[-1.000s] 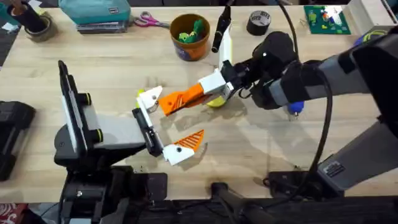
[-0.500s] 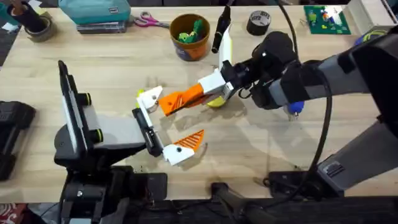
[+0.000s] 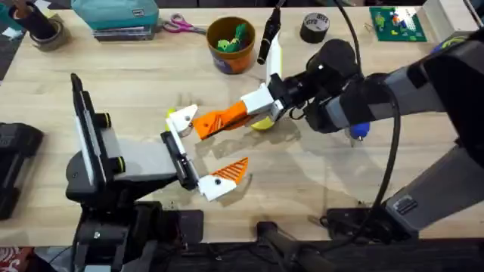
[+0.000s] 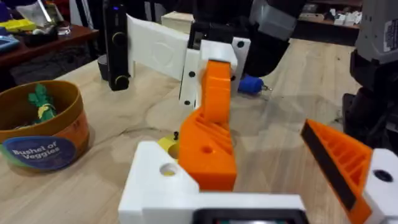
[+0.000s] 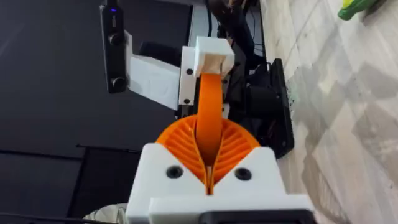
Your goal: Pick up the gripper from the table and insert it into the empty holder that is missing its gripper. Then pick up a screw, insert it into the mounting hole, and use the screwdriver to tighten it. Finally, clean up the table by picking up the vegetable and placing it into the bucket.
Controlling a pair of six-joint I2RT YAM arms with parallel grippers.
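My right gripper (image 3: 227,119) is shut on the orange ribbed gripper (image 5: 209,118) and holds it against the white holder (image 3: 181,117) on my left arm's jaw. In the left wrist view the orange gripper (image 4: 208,143) rests on that holder (image 4: 163,180). My left gripper (image 3: 203,151) is open; its other finger (image 4: 339,163) carries its own orange tip. The blue screwdriver (image 3: 355,131) lies under the right arm. A yellow vegetable (image 3: 263,124) lies beneath the right gripper. At the back stands the orange-brown bucket (image 3: 231,44). The screw is out of view.
Along the far edge lie a teal case (image 3: 113,15), scissors (image 3: 178,26), a black tape roll (image 3: 314,27) and a green board (image 3: 393,23). My right arm's black and white wrist camera is beside the bucket. Bare wood (image 3: 302,181) stretches under the right arm.
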